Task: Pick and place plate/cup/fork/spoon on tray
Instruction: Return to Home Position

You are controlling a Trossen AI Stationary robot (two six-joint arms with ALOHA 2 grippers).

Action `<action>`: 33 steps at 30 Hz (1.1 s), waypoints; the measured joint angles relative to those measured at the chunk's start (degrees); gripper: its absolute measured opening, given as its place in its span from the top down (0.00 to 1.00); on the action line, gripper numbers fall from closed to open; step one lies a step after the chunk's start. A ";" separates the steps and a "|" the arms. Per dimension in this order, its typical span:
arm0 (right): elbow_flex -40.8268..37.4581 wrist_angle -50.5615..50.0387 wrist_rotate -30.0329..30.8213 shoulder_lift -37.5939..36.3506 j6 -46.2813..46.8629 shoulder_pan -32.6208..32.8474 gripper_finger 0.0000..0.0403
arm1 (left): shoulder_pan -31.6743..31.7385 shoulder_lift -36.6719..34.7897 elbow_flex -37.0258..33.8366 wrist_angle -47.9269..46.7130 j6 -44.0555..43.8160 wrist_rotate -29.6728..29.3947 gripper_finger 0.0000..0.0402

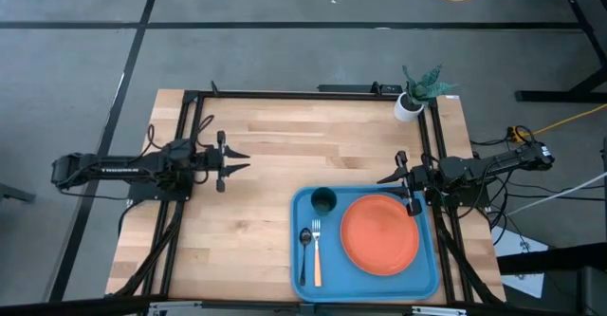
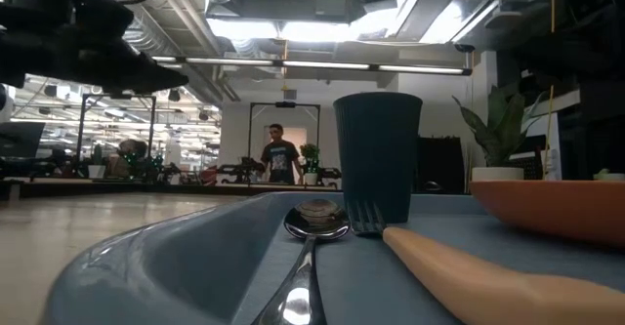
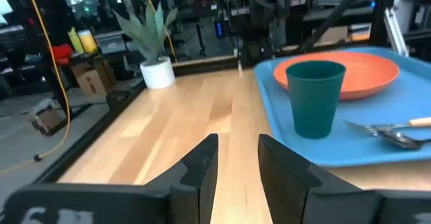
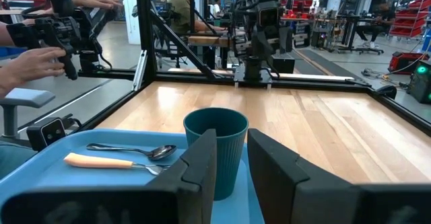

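Note:
The blue tray [image 1: 427,276] lies at the table's near right. On it rest the orange plate [image 1: 379,232], the dark teal cup [image 1: 323,200] standing upright at the tray's far left corner, and the dark spoon [image 1: 304,250] beside the orange-handled fork [image 1: 316,251], both lying flat. My left gripper [image 1: 242,159] is open and empty over the bare wood left of the tray. My right gripper [image 1: 384,177] is open and empty just beyond the tray's far edge, right of the cup. The cup shows ahead of the fingers in the right wrist view [image 4: 215,140] and in the left wrist view [image 3: 315,96].
A white pot with a green plant [image 1: 414,100] stands at the table's far right corner. A black frame [image 1: 285,94] runs along the table's far edge and sides. A person's hands [image 4: 34,62] work at leader arms beyond the table. Bare wood [image 1: 218,231] lies left of the tray.

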 joint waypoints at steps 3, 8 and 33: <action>0.00 0.01 -0.01 0.00 0.02 -0.01 0.78 | 0.01 -4.69 0.00 -4.12 -0.03 0.03 0.75; 0.00 -0.01 -0.01 -0.01 0.01 -0.01 0.78 | 0.01 -11.51 0.00 -12.28 -3.26 2.14 0.75; 0.00 -0.02 -0.02 -0.02 0.03 -0.01 0.78 | -4.69 -23.46 0.04 -19.79 -13.42 -4.41 0.75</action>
